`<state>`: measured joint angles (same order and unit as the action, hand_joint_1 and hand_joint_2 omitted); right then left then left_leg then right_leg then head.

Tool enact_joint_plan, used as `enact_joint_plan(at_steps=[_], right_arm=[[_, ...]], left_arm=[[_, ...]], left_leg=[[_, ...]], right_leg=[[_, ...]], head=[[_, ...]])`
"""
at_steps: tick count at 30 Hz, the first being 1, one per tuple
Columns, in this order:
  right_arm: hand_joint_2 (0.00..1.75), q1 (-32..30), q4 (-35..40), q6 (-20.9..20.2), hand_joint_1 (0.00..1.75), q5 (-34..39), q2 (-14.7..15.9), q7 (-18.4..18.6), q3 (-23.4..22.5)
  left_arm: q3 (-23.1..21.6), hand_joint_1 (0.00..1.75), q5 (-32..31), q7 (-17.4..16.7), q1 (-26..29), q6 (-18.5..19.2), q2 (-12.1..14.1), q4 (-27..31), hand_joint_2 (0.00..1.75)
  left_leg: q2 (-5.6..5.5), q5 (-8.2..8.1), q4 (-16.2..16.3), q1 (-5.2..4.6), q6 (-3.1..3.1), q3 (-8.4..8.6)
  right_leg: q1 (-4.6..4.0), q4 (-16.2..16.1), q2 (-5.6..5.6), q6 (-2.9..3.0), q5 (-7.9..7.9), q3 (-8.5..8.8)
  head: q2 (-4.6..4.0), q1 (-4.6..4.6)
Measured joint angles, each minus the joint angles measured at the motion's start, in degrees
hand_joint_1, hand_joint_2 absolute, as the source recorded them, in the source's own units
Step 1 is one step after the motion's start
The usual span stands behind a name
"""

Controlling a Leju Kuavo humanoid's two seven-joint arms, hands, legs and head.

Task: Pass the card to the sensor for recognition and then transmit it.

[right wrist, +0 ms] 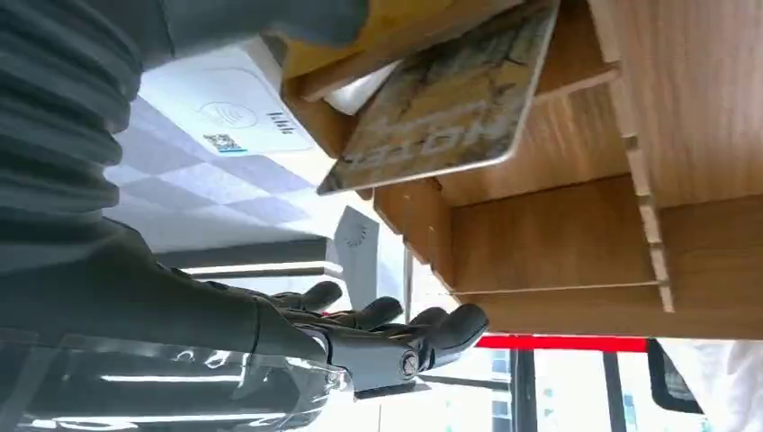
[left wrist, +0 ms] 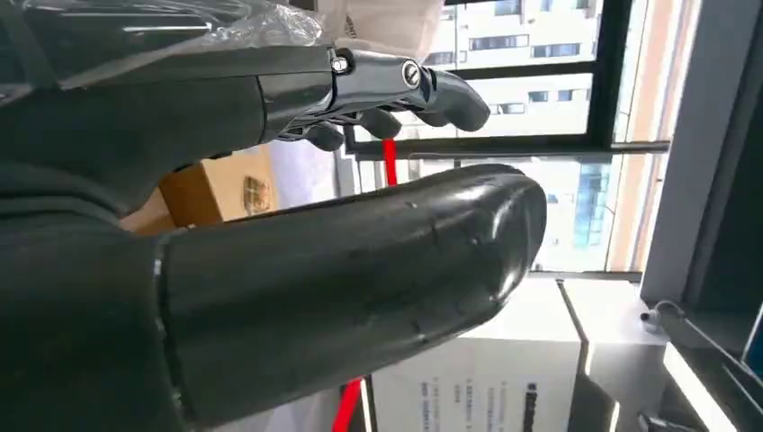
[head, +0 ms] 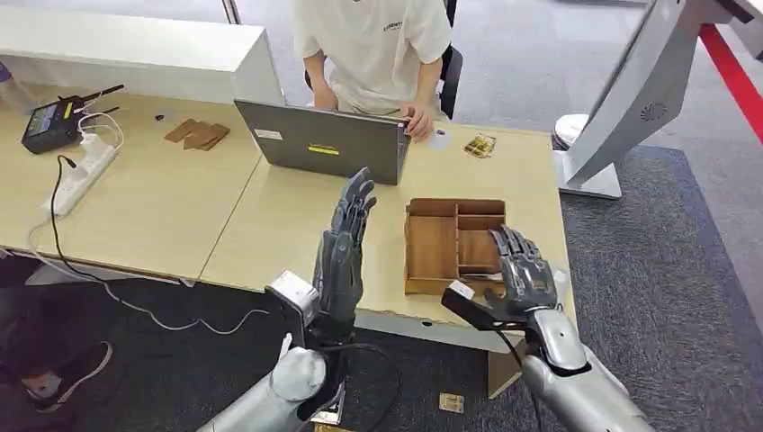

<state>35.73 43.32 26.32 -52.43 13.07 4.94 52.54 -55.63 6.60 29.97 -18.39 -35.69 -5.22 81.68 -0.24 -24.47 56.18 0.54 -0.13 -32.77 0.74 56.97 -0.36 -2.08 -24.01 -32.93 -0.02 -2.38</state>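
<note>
**Head view: both hands raised, card waiting in the tray**

Lower centre, the left hand (head: 346,243) stands upright, fingers straight, holding nothing. Lower right, the right hand (head: 520,270) hovers spread and empty over the wooden tray (head: 432,247), likely poised to pick. The card (right wrist: 450,99) leans in a tray compartment. Further back, a person (head: 373,45) works a laptop (head: 328,139).

I'm looking at an office. A person (head: 373,45) sits in a chair at a light wood tabletop (head: 162,198) with an open laptop (head: 324,141), and a white power strip (head: 83,171) trails cables toward a small black device (head: 52,121). Grey carpet (head: 657,270) covers the floor, and my left wrist view catches tall windows (left wrist: 540,90) facing other buildings.
</note>
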Motion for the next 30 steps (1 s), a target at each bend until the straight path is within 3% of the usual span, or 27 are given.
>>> enact_joint_plan(at_steps=[11,26,30], right_arm=[[1.75,-1.37,4.59,-5.9,1.75,1.81,2.56,0.44,0.04],[1.75,-2.78,7.98,-6.36,1.75,1.66,4.02,1.62,0.07],[1.75,-2.98,8.4,-6.64,1.75,0.83,4.26,2.91,0.07]], left_arm=[[-0.13,0.0,-0.2,-0.96,-0.08,0.52,0.31,0.98,0.0],[-0.55,0.0,-0.17,-1.6,-0.14,0.59,0.31,1.53,0.0],[-1.29,0.0,-0.17,-3.39,-0.68,0.22,0.59,1.59,0.0]], left_leg=[[0.01,0.0,0.0,0.0,0.0,0.04],[0.02,0.0,0.0,0.0,0.0,0.04],[0.02,0.0,0.0,0.0,0.0,0.04]], right_leg=[[0.0,0.0,0.0,0.0,0.0,0.02],[0.0,0.0,0.0,0.0,0.0,0.02],[0.0,0.0,0.0,0.0,0.0,0.03]], head=[[0.0,0.0],[0.0,-0.02],[0.0,-0.02]])
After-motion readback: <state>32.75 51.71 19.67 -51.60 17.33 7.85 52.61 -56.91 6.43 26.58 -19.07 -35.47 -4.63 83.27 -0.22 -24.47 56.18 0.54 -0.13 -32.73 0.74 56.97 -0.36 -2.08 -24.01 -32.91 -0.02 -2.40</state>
